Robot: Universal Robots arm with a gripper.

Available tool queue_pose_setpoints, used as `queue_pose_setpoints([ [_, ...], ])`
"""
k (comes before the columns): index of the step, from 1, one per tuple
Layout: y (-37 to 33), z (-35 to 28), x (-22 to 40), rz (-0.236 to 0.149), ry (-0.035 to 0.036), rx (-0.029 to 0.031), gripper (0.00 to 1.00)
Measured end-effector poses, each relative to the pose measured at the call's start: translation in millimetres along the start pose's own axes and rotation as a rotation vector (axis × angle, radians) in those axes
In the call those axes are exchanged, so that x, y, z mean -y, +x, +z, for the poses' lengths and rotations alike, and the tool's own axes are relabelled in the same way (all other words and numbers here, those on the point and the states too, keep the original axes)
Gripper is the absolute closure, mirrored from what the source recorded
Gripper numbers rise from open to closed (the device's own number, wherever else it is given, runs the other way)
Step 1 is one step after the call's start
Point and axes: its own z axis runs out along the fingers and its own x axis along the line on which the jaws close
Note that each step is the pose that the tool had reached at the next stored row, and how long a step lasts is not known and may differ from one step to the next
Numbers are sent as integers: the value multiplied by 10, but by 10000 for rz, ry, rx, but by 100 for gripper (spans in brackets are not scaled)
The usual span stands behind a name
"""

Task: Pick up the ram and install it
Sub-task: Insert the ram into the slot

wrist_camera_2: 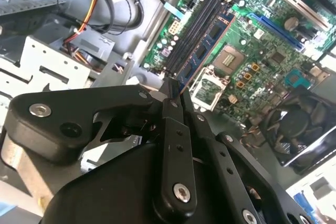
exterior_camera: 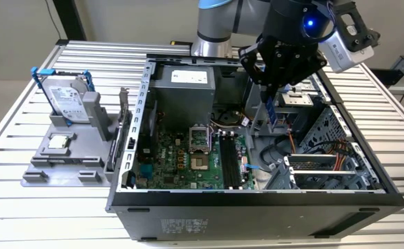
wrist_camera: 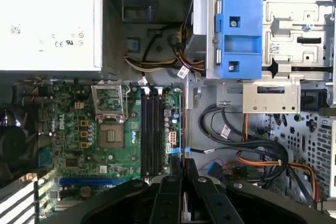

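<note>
The ram [exterior_camera: 272, 111] is a thin blue-and-dark stick hanging on edge below my gripper [exterior_camera: 271, 95], which is shut on its upper end. It hangs above the open computer case, over the gap between the motherboard and the drive cage. In the second wrist view the ram [wrist_camera_2: 207, 45] runs out from the gripper [wrist_camera_2: 173, 92] over the black memory slots [wrist_camera_2: 193, 31]. The first wrist view has the gripper [wrist_camera: 182, 165] just beside the near end of the slots [wrist_camera: 152, 132]. The slots [exterior_camera: 230, 161] lie lower, toward the exterior view's left of the ram.
The motherboard [exterior_camera: 170, 155] carries a bare processor socket [exterior_camera: 198, 150]. A power supply [exterior_camera: 184, 85] fills the case's back. The drive cage [exterior_camera: 326, 166] and orange cables [wrist_camera: 262, 158] lie toward the exterior view's right. A hard drive [exterior_camera: 70, 101] and a square chip [exterior_camera: 60, 141] rest on a grey stand outside.
</note>
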Motion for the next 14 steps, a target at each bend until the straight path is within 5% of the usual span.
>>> queue_pose_setpoints([
  [14, 1, 2, 0, 178, -3, 4, 100],
])
